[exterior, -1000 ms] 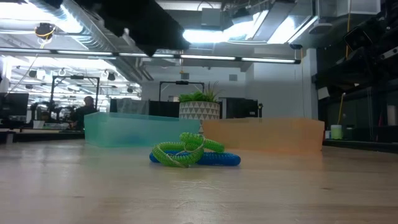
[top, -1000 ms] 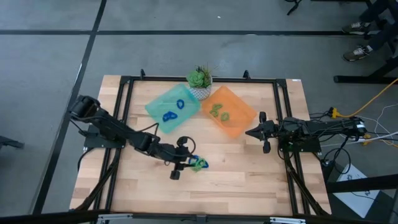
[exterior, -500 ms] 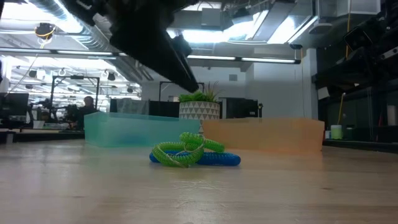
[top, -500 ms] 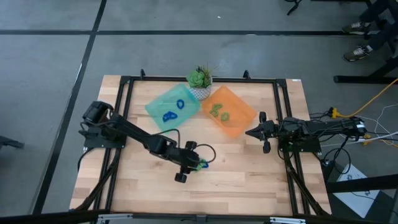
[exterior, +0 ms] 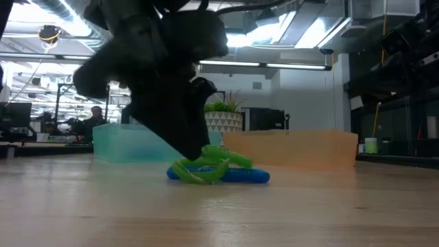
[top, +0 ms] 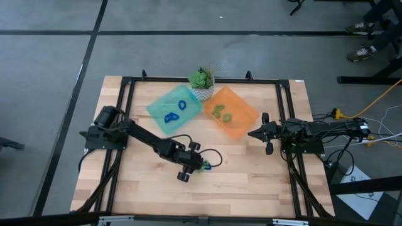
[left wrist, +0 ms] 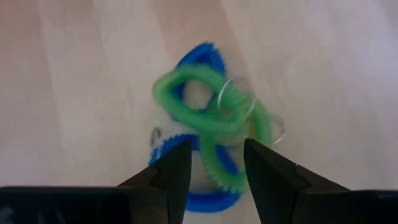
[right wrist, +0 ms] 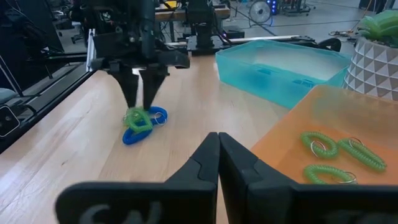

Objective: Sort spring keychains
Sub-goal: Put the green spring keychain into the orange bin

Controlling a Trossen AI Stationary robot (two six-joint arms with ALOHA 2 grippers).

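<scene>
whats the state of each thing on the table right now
left gripper: open, down astride the tangled keychains
right gripper: shut, waiting beside the orange tray
tangled keychains: green over blue, on the wood
teal tray: holds two blue keychains
orange tray: holds green keychains
plant: upright

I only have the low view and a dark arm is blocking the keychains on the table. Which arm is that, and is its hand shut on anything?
Observer: It is the left arm. The left hand is open, its fingers straddling the green spring keychain, not clamped.
Operator: Is the blue one separate?
Observer: No, the blue spring keychain lies under the green one, tangled with it.
Operator: What do the trays hold?
Observer: The teal tray holds two blue keychains, the orange tray three green ones.
Operator: And the other arm?
Observer: The right hand waits shut beside the orange tray.
</scene>
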